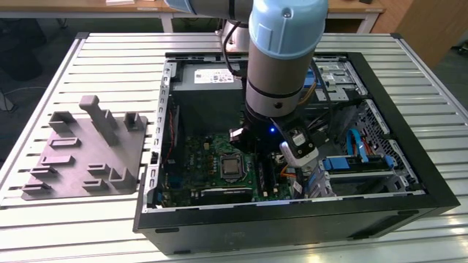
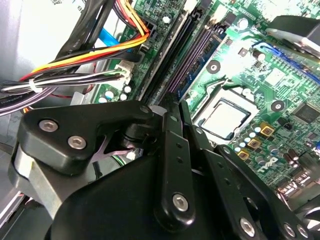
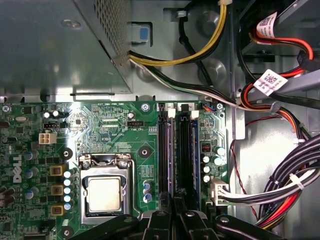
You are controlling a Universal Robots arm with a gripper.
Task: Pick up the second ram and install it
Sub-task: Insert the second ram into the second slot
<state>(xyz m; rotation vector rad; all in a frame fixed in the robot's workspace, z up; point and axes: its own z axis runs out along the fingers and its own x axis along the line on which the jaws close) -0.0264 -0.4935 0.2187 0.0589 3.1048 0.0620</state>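
Note:
My gripper [image 3: 176, 199] is down inside the open computer case [image 1: 409, 208], over the memory slots of the green motherboard [image 3: 115, 130]. Its fingers [image 2: 172, 150] lie close together and look shut. The second ram [image 3: 186, 155] is a long dark strip with a blue edge, standing on edge in a slot and running away from my fingertips; in the second wrist view it is the ram [image 2: 197, 62]. My fingertips are at its near end. I cannot tell whether they pinch it or only touch it. A black slot [image 3: 164, 155] lies parallel beside it.
The processor socket [image 3: 104, 192] sits beside the slots. Cable bundles [image 3: 285, 190] crowd the other side, and the grey power-supply box [image 3: 50, 45] lies beyond the board. The grey fixture plate [image 1: 80, 159] lies on the slatted table at the exterior view's left. My arm [image 1: 281, 82] reaches straight down.

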